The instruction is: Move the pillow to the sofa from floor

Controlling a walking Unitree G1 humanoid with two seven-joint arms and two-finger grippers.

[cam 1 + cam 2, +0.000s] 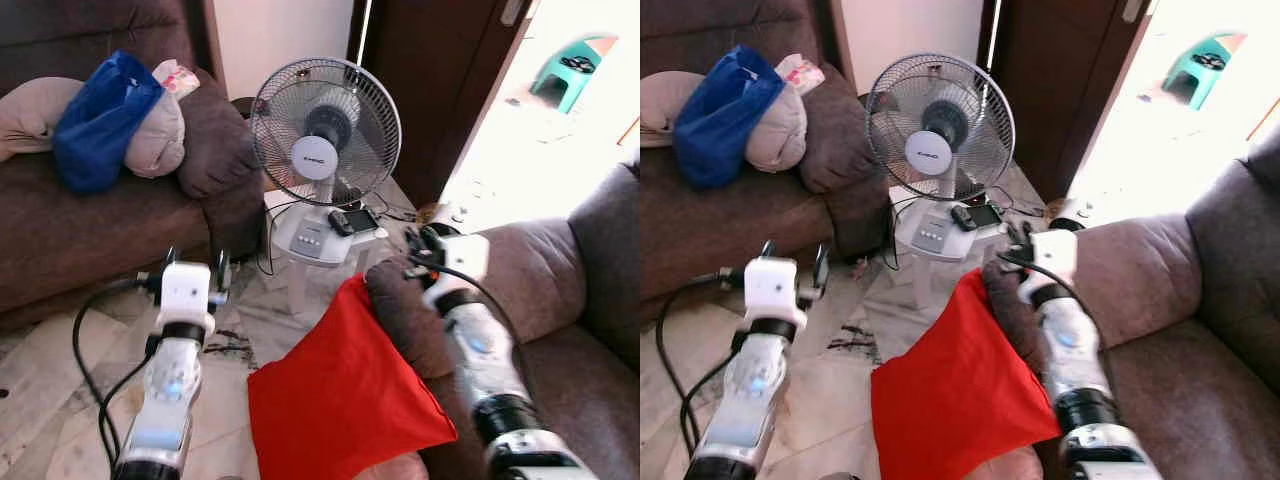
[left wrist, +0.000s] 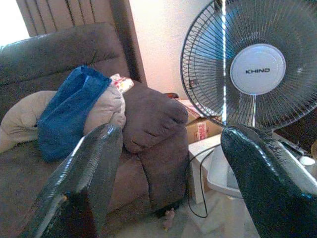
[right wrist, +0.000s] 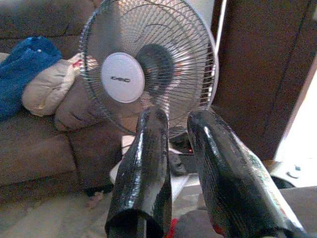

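Note:
A red pillow (image 1: 340, 400) stands on edge on the floor, leaning against the armrest (image 1: 400, 305) of the brown sofa (image 1: 545, 270) on my right. My right gripper (image 1: 425, 240) hovers over that armrest just above the pillow's top corner; its fingers (image 3: 148, 158) are nearly together with nothing between them. My left gripper (image 1: 195, 265) is held over the floor to the left of the pillow, apart from it. Its fingers (image 2: 84, 173) are spread wide and hold nothing.
A table fan (image 1: 322, 130) stands on a white stool (image 1: 320, 245) straight ahead, with cords trailing on the floor. A second brown sofa (image 1: 90, 230) at the left holds a blue bag (image 1: 100, 120) and beige cushions (image 1: 160, 135). A bright open doorway (image 1: 540, 120) lies far right.

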